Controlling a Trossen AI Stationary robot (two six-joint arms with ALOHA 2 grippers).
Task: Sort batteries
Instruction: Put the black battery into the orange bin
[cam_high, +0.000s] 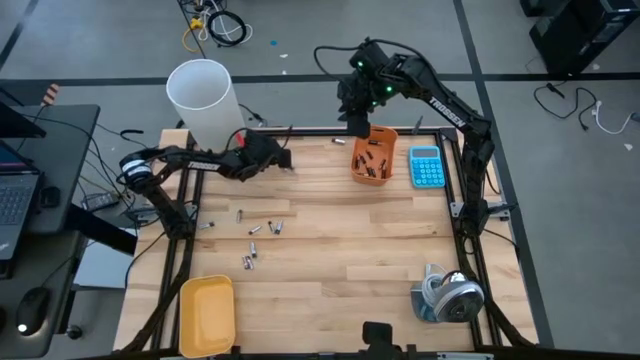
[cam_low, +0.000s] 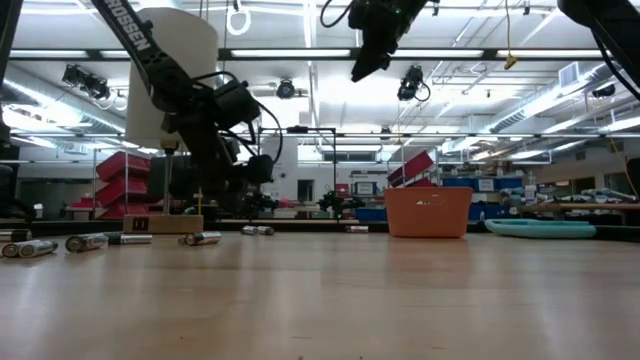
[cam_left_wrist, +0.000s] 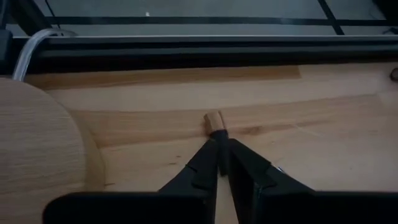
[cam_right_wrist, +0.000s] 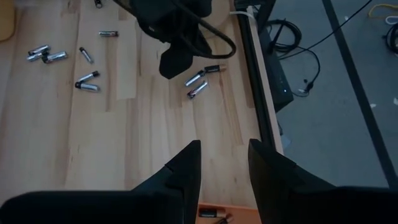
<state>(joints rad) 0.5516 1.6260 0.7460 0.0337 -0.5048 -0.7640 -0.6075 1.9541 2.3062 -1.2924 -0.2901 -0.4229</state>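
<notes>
1. Looking at the jaws first, we see the left gripper (cam_left_wrist: 222, 146) low over a few batteries near the far rail, its fingers almost touching, only a thin slit between them and nothing in it.
2. We see the right gripper (cam_right_wrist: 224, 163) hanging high above the orange bin (cam_high: 373, 152), fingers parted partway and empty.
3. The batteries (cam_high: 255, 235) lie scattered on the table's left half, some right at the left gripper's fingertips; more sit inside the orange bin.
4. Beside that bin lies the blue calculator (cam_high: 427, 166); the yellow tray (cam_high: 206, 315) waits at the near left corner.
5. To do this step well, we judge the left gripper should spread wider, then centre on one cell, fingers across its length.
</notes>
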